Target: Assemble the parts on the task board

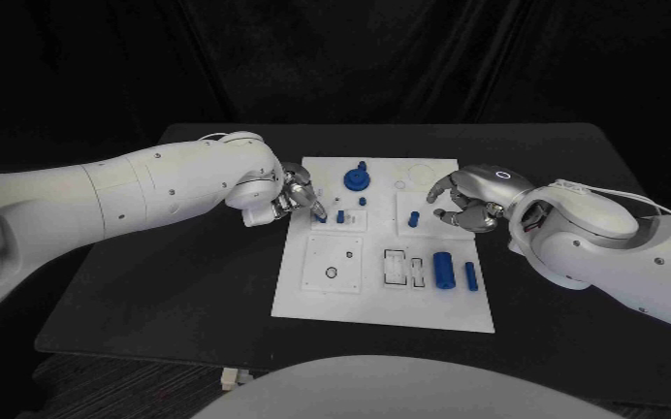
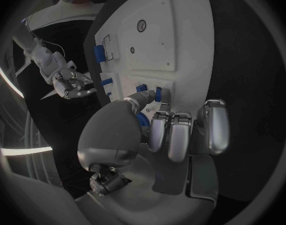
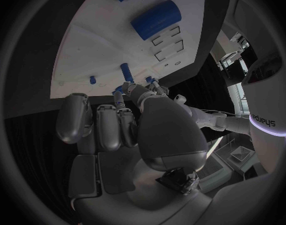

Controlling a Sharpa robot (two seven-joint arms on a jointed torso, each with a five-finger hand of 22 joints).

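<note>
A white task board (image 1: 335,288) lies in the middle of a black table (image 1: 559,157), its long side running away from the robot. Small blue parts sit on it. Near the robot's end, on the right side, a thick blue cylinder (image 1: 443,270) lies flat with its long axis pointing away from the robot, and a thinner blue rod (image 1: 471,276) lies just beside it, parallel. At the far end stands a round blue gear-like part (image 1: 358,180) with a stub pointing up. Between these, short blue pegs (image 1: 414,217) stand upright in the board.

The left hand (image 1: 291,196) reaches over the board's left edge. Its fingertips are drawn together around a small blue piece (image 2: 142,120); the left wrist view shows blue between thumb and fingers.

The right hand (image 1: 467,202) hovers over the board's right edge near the upright pegs, fingers curled inward. It holds nothing.
</note>
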